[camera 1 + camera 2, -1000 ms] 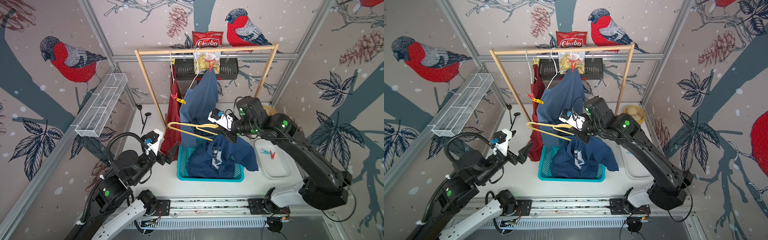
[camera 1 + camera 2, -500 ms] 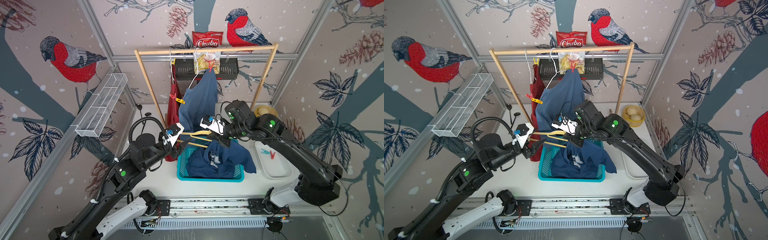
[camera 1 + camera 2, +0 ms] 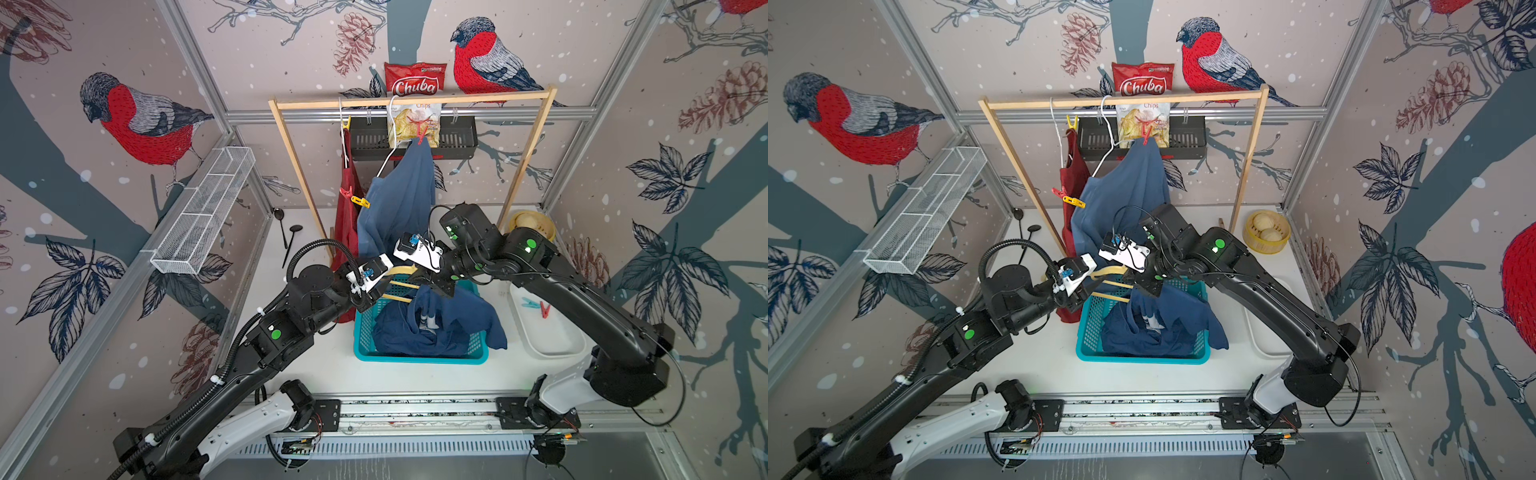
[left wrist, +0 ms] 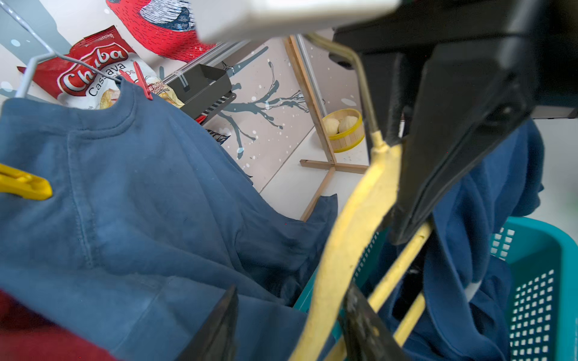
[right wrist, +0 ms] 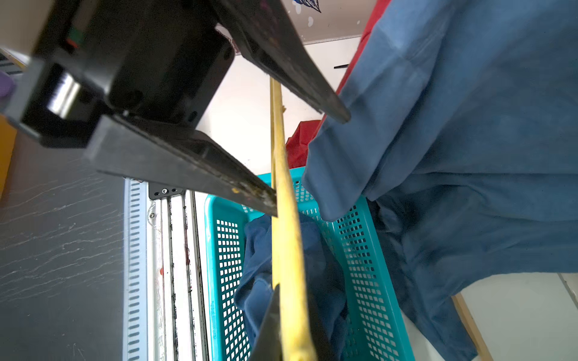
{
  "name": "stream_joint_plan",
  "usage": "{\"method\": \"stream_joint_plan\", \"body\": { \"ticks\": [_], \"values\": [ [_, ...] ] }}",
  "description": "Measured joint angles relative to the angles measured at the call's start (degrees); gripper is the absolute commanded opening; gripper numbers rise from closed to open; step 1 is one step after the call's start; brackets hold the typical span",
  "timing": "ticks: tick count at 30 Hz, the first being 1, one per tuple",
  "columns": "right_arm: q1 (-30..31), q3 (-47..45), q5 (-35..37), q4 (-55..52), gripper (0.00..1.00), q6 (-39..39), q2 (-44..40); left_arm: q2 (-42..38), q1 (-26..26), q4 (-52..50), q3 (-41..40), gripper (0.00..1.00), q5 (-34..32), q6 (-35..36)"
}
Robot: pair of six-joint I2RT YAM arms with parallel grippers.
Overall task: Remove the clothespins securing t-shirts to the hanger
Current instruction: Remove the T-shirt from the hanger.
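My right gripper [image 3: 436,286] [image 5: 292,312] is shut on a bare yellow hanger [image 3: 401,272] [image 5: 287,250] above the teal basket [image 3: 361,332], where the navy t-shirt [image 3: 432,328] lies. My left gripper [image 3: 374,293] [image 4: 291,300] is open around the hanger's arm [image 4: 353,225]; one finger touches it. On the rack a medium blue t-shirt [image 3: 399,199] hangs from a white wire hanger [image 3: 386,160] with a red clothespin [image 3: 421,135] at its collar. The dark red t-shirt [image 3: 347,232] carries a yellow clothespin [image 3: 360,202] and a red one [image 3: 1059,193].
A white tray [image 3: 552,336] right of the basket holds a light blue [image 3: 530,303] and a red clothespin [image 3: 545,309]. The wooden rack [image 3: 411,102] stands behind, with a steamer basket [image 3: 534,224] at its right foot, spoons [image 3: 286,237] at the left and a wire shelf [image 3: 203,216] on the wall.
My left arm swung in from the left to the yellow hanger and its jaws narrowed around it. My right arm shifted the hanger leftward and lower over the basket.
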Motion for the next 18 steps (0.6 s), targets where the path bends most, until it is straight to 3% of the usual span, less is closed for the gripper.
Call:
{"method": "stream_joint_plan", "body": {
  "ticks": [10, 18],
  "values": [
    [0.0, -1.2, -1.4, 0.6, 0.0, 1.0, 0.2, 2.9, -2.3, 5.4, -1.7, 0.38, -1.2, 1.7],
    [-0.2, -1.8, -0.6, -2.1, 0.0, 0.6, 0.5, 5.4, -4.6, 2.7, -1.2, 0.06, -0.9, 5.8]
  ]
}}
